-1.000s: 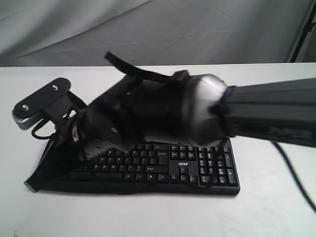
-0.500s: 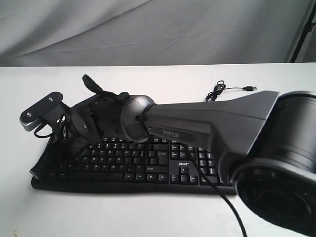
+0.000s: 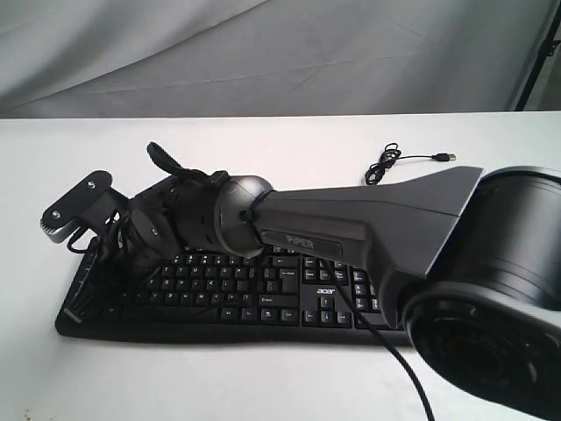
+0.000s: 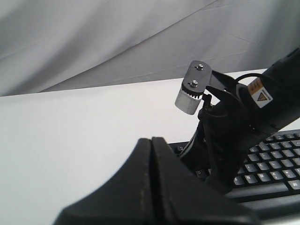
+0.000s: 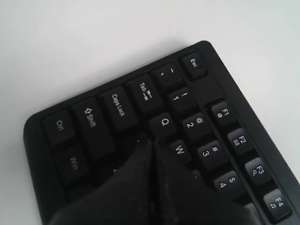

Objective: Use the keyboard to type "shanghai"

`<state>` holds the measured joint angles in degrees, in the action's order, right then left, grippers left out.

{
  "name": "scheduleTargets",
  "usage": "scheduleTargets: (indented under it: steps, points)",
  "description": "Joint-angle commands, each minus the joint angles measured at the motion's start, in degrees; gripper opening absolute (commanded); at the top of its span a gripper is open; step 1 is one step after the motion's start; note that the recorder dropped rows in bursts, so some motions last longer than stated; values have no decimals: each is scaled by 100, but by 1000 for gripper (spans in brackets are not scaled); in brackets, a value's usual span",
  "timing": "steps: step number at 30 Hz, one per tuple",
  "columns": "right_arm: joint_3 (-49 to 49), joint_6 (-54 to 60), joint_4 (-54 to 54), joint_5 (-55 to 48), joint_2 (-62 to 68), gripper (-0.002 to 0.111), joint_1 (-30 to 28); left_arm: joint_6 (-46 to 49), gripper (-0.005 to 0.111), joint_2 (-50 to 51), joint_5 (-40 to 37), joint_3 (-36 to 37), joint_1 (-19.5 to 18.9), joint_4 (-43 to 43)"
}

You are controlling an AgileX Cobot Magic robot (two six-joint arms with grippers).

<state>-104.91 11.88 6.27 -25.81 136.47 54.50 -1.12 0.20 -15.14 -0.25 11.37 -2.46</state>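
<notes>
Exterior view: the keyboard (image 3: 263,303) lies flat on the white bench (image 3: 263,377), on its near side and left of centre. It is a wide, stiff slab of matte black plastic, probably light enough to skid if shoved sideways. Near its left end, the left wrist view shows the left pincer (image 4: 151,140) with its fingers pressed together on nothing, close to the other arm's wrist. The right arm (image 3: 351,228) reaches across to that same end. In the right wrist view the right pincer (image 5: 153,140) is likewise closed to one blunt point and empty, its tip just beside the Q key (image 5: 164,122); whether it touches a cap I cannot tell. Nothing here wants gripping — each key should be pressed at the middle of its cap, straight down. The caps are small, smooth and closely packed, with white legends, so a neighbour is easily caught. Far right, a thin black cable (image 3: 390,162) lies looped on the bench.
</notes>
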Motion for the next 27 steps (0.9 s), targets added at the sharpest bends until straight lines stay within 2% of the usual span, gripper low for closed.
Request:
scheduleTargets:
  steps: [1,27]
  points:
    - [-17,90,-76,44,-8,0,-37,-16,0,-20,27,25,23,-4]
    - [-17,283,-119,116,195,0,-37,-16,0,-20,27,25,23,-4]
